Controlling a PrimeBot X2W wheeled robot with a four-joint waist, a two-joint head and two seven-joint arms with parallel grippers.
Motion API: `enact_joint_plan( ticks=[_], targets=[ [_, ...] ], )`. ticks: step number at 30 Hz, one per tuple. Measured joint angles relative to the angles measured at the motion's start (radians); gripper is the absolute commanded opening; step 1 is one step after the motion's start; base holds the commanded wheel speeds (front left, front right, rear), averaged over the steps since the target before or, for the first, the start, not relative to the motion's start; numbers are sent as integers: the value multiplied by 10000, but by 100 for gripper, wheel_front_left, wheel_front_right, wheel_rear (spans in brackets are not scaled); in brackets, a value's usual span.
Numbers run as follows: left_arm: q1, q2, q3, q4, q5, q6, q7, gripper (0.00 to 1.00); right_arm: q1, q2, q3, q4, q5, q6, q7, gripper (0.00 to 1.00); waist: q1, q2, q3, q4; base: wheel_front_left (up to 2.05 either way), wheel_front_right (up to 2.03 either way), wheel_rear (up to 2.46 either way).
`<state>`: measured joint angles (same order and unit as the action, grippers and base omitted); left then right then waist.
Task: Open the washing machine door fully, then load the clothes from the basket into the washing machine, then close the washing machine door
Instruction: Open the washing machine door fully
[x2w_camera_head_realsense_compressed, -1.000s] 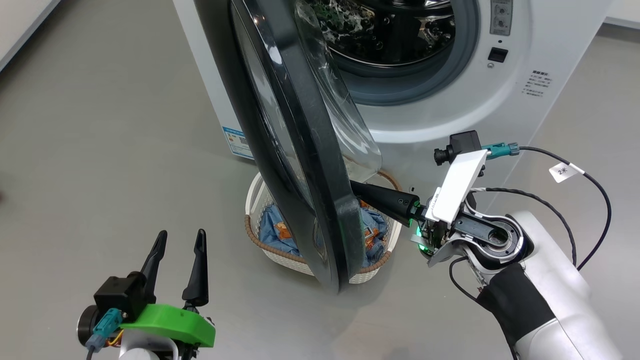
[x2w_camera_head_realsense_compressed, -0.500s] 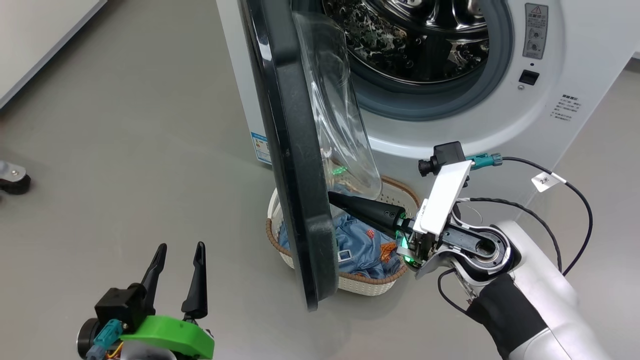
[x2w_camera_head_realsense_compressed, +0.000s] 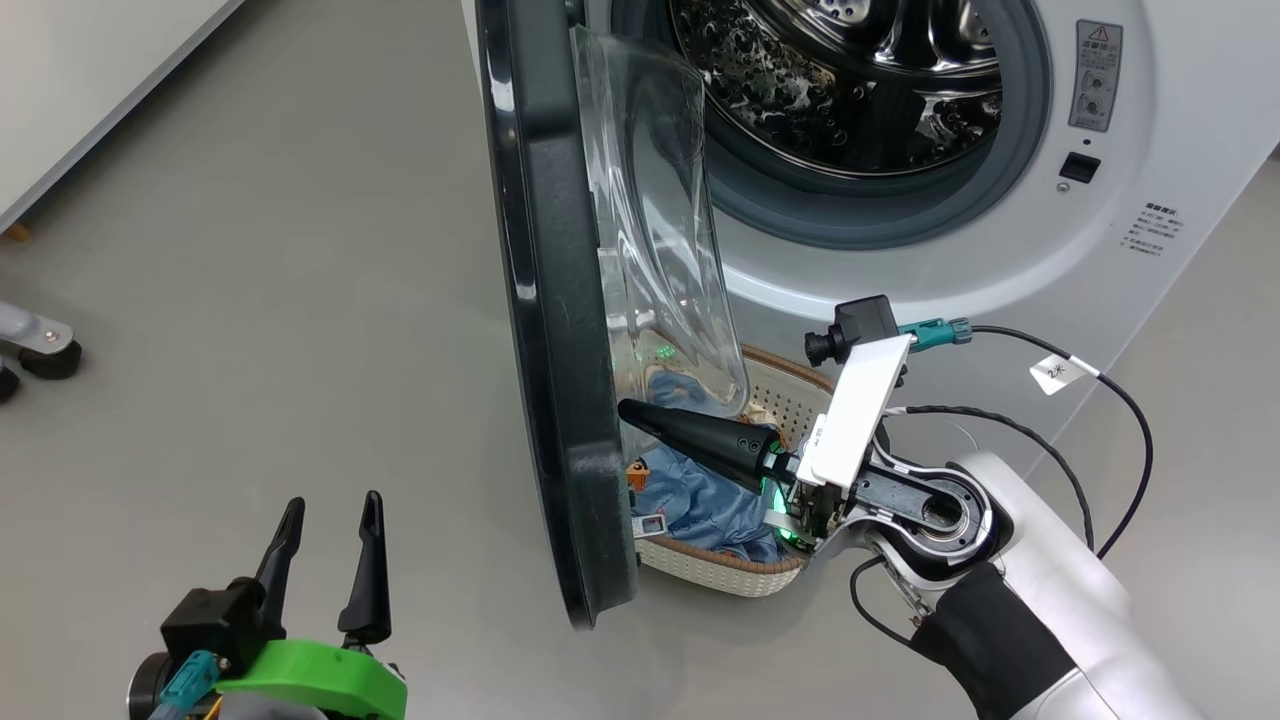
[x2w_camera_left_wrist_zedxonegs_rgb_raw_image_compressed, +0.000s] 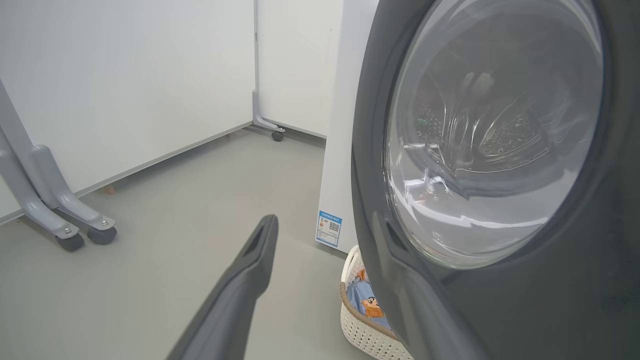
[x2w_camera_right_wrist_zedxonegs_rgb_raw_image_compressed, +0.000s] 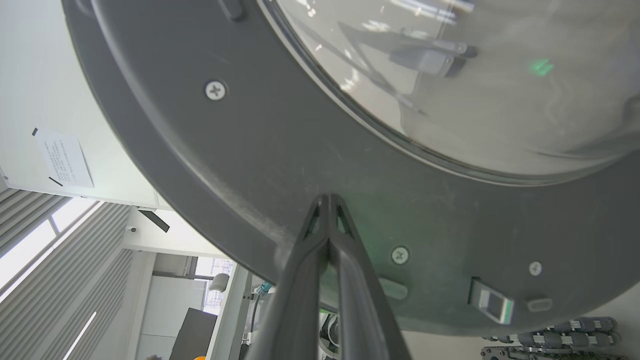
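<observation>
The washing machine (x2w_camera_head_realsense_compressed: 1000, 260) stands at the top right, its steel drum exposed. The washing machine door (x2w_camera_head_realsense_compressed: 555, 350) stands swung out, roughly edge-on to me, glass bowl facing the drum. My right gripper (x2w_camera_head_realsense_compressed: 625, 408) is shut with nothing in it, and its tips (x2w_camera_right_wrist_zedxonegs_rgb_raw_image_compressed: 327, 197) touch the door's inner black rim (x2w_camera_right_wrist_zedxonegs_rgb_raw_image_compressed: 300, 150). Beneath it the basket (x2w_camera_head_realsense_compressed: 775, 395) sits on the floor against the machine, with the clothes (x2w_camera_head_realsense_compressed: 700, 495) inside. My left gripper (x2w_camera_head_realsense_compressed: 330, 510) is open at the lower left, apart from the door. The left wrist view shows the door's outer face (x2w_camera_left_wrist_zedxonegs_rgb_raw_image_compressed: 500, 150), the basket (x2w_camera_left_wrist_zedxonegs_rgb_raw_image_compressed: 360, 330) and the clothes (x2w_camera_left_wrist_zedxonegs_rgb_raw_image_compressed: 367, 305).
A grey wheeled stand foot (x2w_camera_head_realsense_compressed: 30, 345) sits at the far left, its legs (x2w_camera_left_wrist_zedxonegs_rgb_raw_image_compressed: 60, 220) against white wall panels. A blue sticker (x2w_camera_left_wrist_zedxonegs_rgb_raw_image_compressed: 329, 228) marks the machine's lower side. Grey floor spreads left of the door.
The camera has shifted. The door has swung further open, away from the drum. My shut right gripper has followed it leftward against the inner rim, and more of the basket is uncovered.
</observation>
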<state>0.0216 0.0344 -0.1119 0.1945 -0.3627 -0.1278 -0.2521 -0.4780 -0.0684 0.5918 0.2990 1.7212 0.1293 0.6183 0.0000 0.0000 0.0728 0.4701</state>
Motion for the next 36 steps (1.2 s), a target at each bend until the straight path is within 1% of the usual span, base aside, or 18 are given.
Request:
enact_joint_plan(
  ticks=[9,14,16,18,19,20,21,23,24,25,30,36],
  targets=[
    [2,17,186,-59,0,0,0,100,0,25,167,6,33,0,-173,0,0,0,-38,-275,0,0,0],
    [3,21,499,-84,17,0,0,100,0,33,144,0,-102,0,-194,0,0,0,-105,-484,0,0,0],
    [8,17,589,-92,31,0,0,100,1,38,92,-17,-242,0,-259,0,0,0,-136,-577,0,0,0],
    [58,19,811,-102,69,0,0,100,1,25,31,-165,-625,0,-282,0,0,0,-191,-731,0,0,0],
    [98,21,846,-107,102,0,0,100,1,-25,12,-255,-755,0,-368,4,0,0,-211,-786,0,0,0],
    [146,17,882,-115,125,0,0,100,2,-61,-6,-351,-838,0,-426,22,0,0,-231,-841,0,0,0],
    [198,17,920,-125,136,0,0,100,3,-130,-23,-460,-995,0,-499,36,0,0,-251,-899,0,0,0],
    [252,19,1020,-132,150,0,0,100,18,-336,-84,-690,-1287,0,-665,56,0,0,-291,-1023,0,0,0],
    [254,19,1066,-140,198,0,0,100,52,-454,-98,-825,-1452,0,-767,80,0,0,-310,-1088,0,0,0],
    [254,19,1104,-151,211,0,0,100,112,-539,-125,-965,-1557,0,-842,100,0,0,-328,-1154,0,0,0],
    [337,17,1223,-224,299,0,0,100,429,-955,-405,-1639,-2192,0,-1590,100,0,0,-402,-1502,0,0,0],
    [419,19,1396,-278,370,0,0,100,869,-1814,-725,-2178,-3323,0,-2778,100,0,0,-462,-1920,0,0,0]
  ],
)
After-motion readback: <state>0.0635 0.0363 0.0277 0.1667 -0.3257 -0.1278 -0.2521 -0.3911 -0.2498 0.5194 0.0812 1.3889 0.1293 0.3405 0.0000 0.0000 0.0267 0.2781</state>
